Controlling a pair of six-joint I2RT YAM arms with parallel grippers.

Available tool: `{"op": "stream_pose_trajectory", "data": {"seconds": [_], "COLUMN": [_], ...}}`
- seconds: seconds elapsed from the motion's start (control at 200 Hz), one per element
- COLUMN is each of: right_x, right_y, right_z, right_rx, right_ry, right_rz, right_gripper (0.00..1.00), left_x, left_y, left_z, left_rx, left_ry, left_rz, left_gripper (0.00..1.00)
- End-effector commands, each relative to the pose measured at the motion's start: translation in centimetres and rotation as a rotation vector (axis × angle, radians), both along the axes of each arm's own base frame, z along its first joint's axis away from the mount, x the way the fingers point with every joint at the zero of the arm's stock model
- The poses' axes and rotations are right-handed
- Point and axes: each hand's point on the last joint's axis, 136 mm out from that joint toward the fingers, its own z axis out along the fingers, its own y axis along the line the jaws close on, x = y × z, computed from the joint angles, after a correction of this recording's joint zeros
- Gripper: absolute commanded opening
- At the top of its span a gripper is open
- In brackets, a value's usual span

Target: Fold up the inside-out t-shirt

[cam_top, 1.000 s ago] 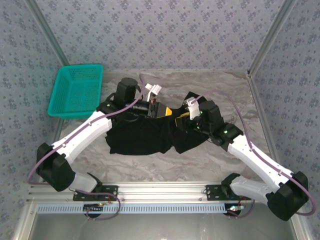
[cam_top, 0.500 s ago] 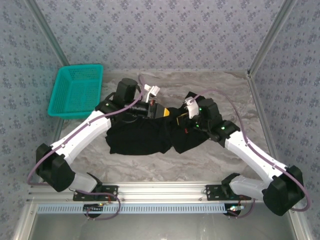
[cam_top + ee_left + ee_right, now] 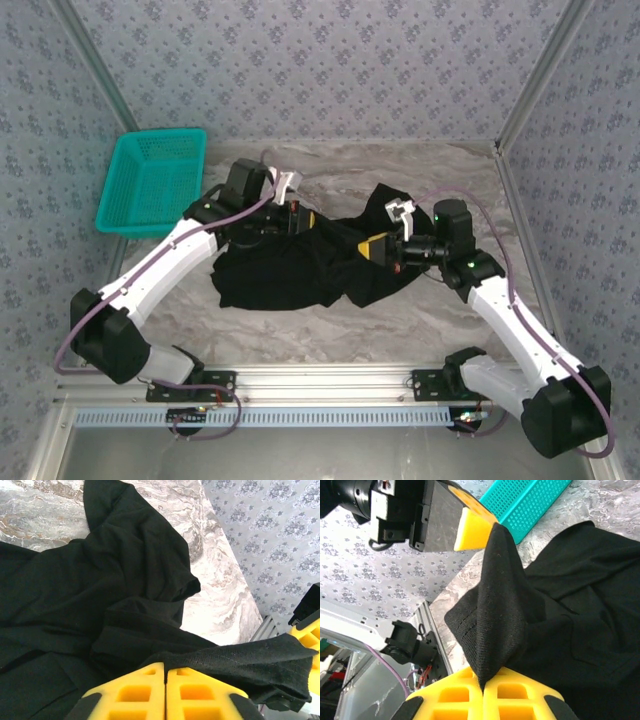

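Right claw is clamped on a hemmed edge of the black soft-cloth short-sleeved t-shirt, with the fabric pinched between its yellow pads. Left claw has its pads together at the other end of the same strip, which runs taut between the two and appears gripped there as well. The rest of the garment lies crumpled in a heap on the grey marbled worktop, between the arms and well apart from the teal plastic basket. Assessment: the cloth is light, limp and prone to bunching, and will sag wherever it is unsupported. Holds are best taken on hems or seams at two well-separated points, so the panel can be drawn flat.
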Motion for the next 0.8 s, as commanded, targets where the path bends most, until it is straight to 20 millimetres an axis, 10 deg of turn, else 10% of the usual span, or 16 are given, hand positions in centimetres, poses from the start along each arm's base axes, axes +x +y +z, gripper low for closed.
{"op": "stream_pose_trajectory", "data": {"seconds": [0.0,0.315,0.794], "right_x": [0.6,1.6,0.9], "right_y": [0.2,0.0,0.6], "right_z": [1.1,1.1,0.4], "right_rx": [0.07,0.08,0.062], "right_ry": [0.016,0.028,0.014], "right_rz": [-0.006,-0.069,-0.043], "right_gripper": [0.0,0.0,0.0], "left_x": [0.1,-2.6,0.5], "left_y": [0.3,-0.5,-3.9], "left_z": [-0.5,-1.8,-4.4], "left_rx": [0.033,0.035,0.13], "left_ry": [-0.056,-0.104,-0.09], "left_rz": [0.014,0.004,0.042], "left_gripper": [0.24,0.64,0.74]}}
